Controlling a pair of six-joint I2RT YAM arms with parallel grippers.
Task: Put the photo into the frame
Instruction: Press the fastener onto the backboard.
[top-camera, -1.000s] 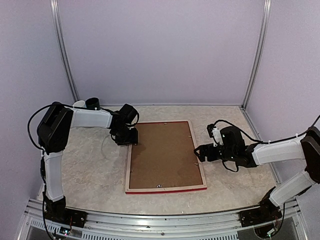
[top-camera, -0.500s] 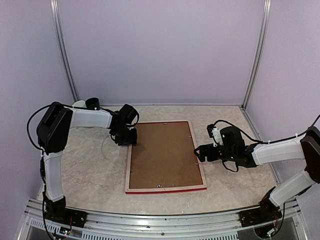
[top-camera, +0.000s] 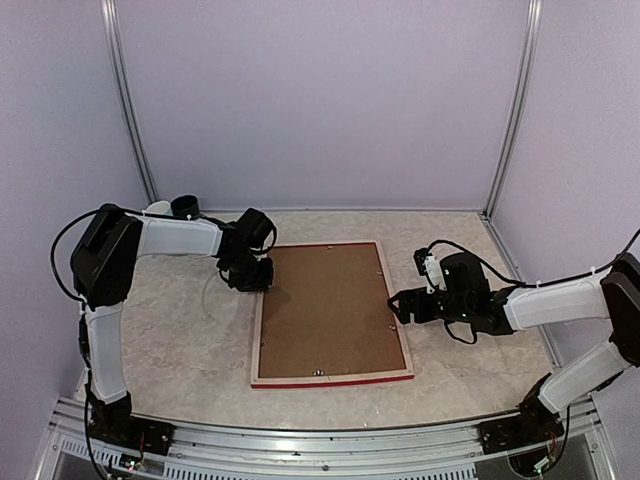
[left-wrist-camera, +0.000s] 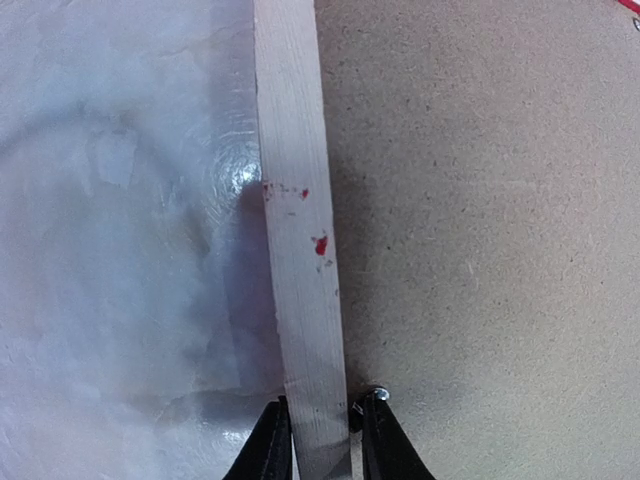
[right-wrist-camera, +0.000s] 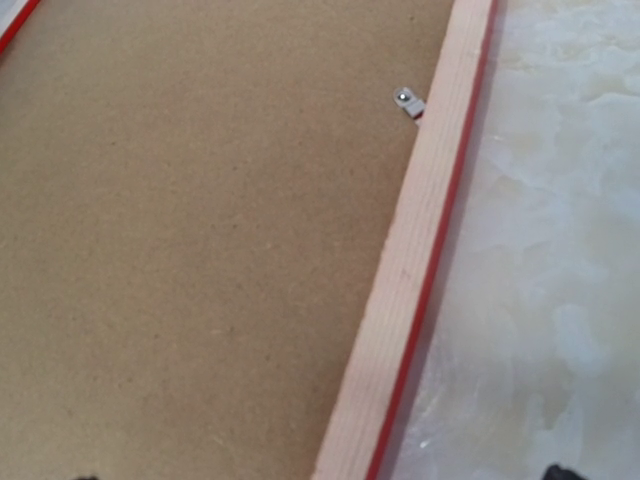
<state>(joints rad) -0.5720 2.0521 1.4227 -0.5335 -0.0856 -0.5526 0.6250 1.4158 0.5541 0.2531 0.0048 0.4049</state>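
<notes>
On the table (top-camera: 180, 330), the frame (top-camera: 330, 379) lies face down, with the left gripper (top-camera: 262, 280) on its rail (left-wrist-camera: 295, 250).
The board (top-camera: 328, 310) fills the frame; the photo is not seen, and perhaps it is under the board. The left gripper is clamped on the left rail near the far corner. The right gripper (top-camera: 398, 305) stands wide apart just beside the right rail and holds nothing. The frame seems stiff, light and thin, so the pale rail is the best hold; the small clips (right-wrist-camera: 408, 102) may bend.

Marbled table (top-camera: 180, 330) — frame (top-camera: 330, 377) face-down on it
</notes>
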